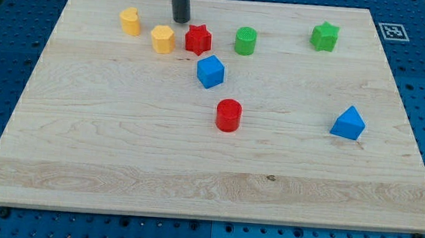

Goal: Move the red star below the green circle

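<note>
**Eight blocks, one rod: red star sits just off my tip**

Eight small blocks are scattered over a pale wooden board [120, 150] whose grain runs from the view's left to its right. The dark, smooth, round rod comes down from the view's top, and my tip [181, 21] rests on the board near its top edge; a plain rod end, it has nothing to spread or press together and touches no block. The red star [198, 39] lies just beside my tip, toward the view's right and a little lower, with a narrow strip of bare wood between them. The green circle [246, 40], a short ribbed cylinder, stands to the star's right at about the same height, close by but apart. A yellow hexagon block [162, 38] lies just to the star's left, and a second yellow block [131, 21], rounded in outline, sits farther left. Below the star is a blue cube [210, 71], and below that a red cylinder [228, 115]. A green star [325, 36] lies near the top right, a blue wedge-like block [349, 123] well apart at the right. The blocks look like matte plastic. Around the board runs a blue perforated table [6, 59]; a black-and-white marker [393, 31] lies off the top right corner.
</note>
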